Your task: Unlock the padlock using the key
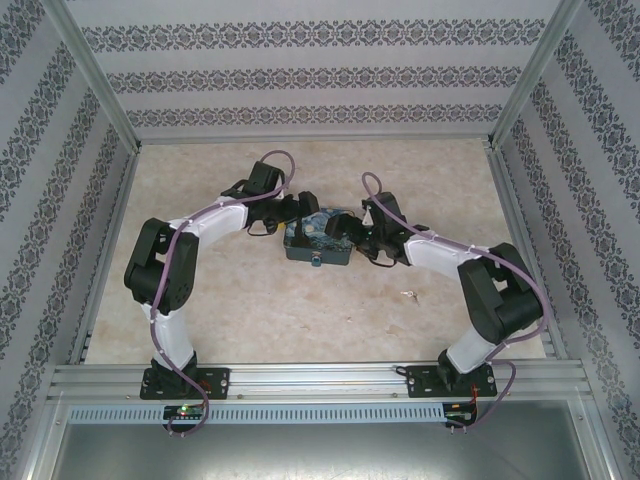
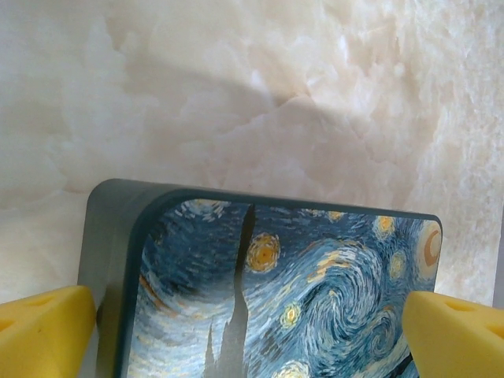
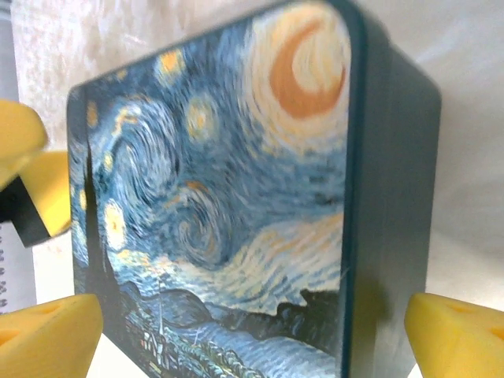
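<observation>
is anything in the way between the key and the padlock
Nothing visible does. The key lies on open table, to the right of the padlock, which sits at the near side of the starry-night tin.

Quick count: one starry-night tin (image 1: 318, 238), one tiny blue padlock (image 1: 315, 260), one small key (image 1: 408, 294). Two end effectors too, the left end effector (image 2: 252, 335) and the right end effector (image 3: 252, 339), two yellow fingertips (image 2: 47, 331) apiece.
</observation>
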Action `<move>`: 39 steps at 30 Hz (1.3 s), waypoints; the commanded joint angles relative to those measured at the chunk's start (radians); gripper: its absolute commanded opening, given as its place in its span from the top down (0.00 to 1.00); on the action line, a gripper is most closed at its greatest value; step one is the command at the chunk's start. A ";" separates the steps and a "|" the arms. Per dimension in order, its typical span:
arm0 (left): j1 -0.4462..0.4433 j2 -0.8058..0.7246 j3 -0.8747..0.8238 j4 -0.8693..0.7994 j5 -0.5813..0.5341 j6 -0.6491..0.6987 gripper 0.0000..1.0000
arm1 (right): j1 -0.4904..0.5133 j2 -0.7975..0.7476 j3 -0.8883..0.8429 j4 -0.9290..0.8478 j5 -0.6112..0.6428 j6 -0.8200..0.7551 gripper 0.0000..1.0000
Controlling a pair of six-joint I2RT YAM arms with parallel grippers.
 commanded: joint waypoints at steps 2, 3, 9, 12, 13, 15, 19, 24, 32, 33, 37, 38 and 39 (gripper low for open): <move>-0.013 -0.007 -0.015 0.044 0.019 -0.025 0.00 | -0.062 -0.070 -0.010 -0.049 0.070 -0.037 0.02; -0.014 -0.013 -0.027 0.049 0.019 -0.028 0.00 | -0.072 -0.081 -0.012 -0.061 0.083 -0.043 0.02; -0.018 -0.061 -0.106 0.102 0.021 -0.075 0.00 | -0.144 -0.139 -0.046 -0.124 0.146 -0.009 0.02; -0.022 -0.090 -0.147 0.123 0.021 -0.094 0.00 | -0.170 -0.157 -0.049 -0.171 0.150 -0.026 0.02; -0.025 -0.099 -0.161 0.129 0.020 -0.100 0.00 | -0.177 -0.162 -0.049 -0.188 0.153 -0.033 0.02; -0.030 -0.118 -0.182 0.141 0.020 -0.112 0.00 | -0.185 -0.176 -0.050 -0.215 0.167 -0.044 0.02; -0.049 -0.152 -0.216 0.171 0.026 -0.138 0.00 | -0.190 -0.202 -0.049 -0.263 0.167 -0.074 0.02; -0.081 -0.169 -0.231 0.183 0.029 -0.158 0.00 | -0.195 -0.233 -0.058 -0.306 0.157 -0.081 0.02; -0.084 -0.209 -0.227 0.055 -0.088 -0.092 0.00 | -0.202 -0.248 -0.060 -0.508 0.287 -0.120 0.02; -0.083 -0.217 -0.221 0.028 -0.113 -0.079 0.01 | -0.207 -0.253 -0.072 -0.514 0.293 -0.123 0.02; -0.068 -0.255 -0.204 -0.045 -0.179 -0.049 0.01 | -0.234 -0.271 -0.139 -0.511 0.288 -0.134 0.02; -0.064 -0.262 -0.204 -0.051 -0.181 -0.049 0.01 | -0.240 -0.273 -0.155 -0.507 0.281 -0.136 0.02; -0.062 -0.266 -0.203 -0.054 -0.184 -0.046 0.01 | -0.246 -0.274 -0.169 -0.504 0.274 -0.137 0.02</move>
